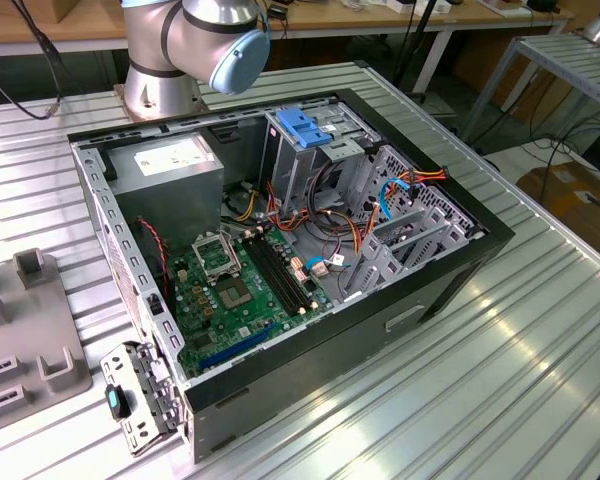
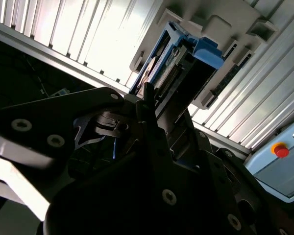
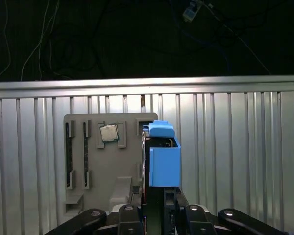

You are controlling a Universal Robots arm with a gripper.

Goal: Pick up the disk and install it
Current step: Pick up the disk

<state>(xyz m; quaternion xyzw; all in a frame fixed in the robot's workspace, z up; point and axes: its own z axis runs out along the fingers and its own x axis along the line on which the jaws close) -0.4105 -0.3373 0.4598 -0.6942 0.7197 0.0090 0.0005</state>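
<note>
In both wrist views the disk, silver-grey with a bright blue plastic frame, stands on edge between my dark fingers. My gripper is shut on the disk's upper end. Behind the disk lies a grey holder plate on the ribbed metal table. I cannot tell whether the disk still touches the plate. In the exterior view the arm's base and elbow stand behind the open computer case.
The case holds a motherboard, a grey power supply box and a drive cage topped by a blue bracket. A small chip sits on the holder plate. A control box with a red button lies nearby.
</note>
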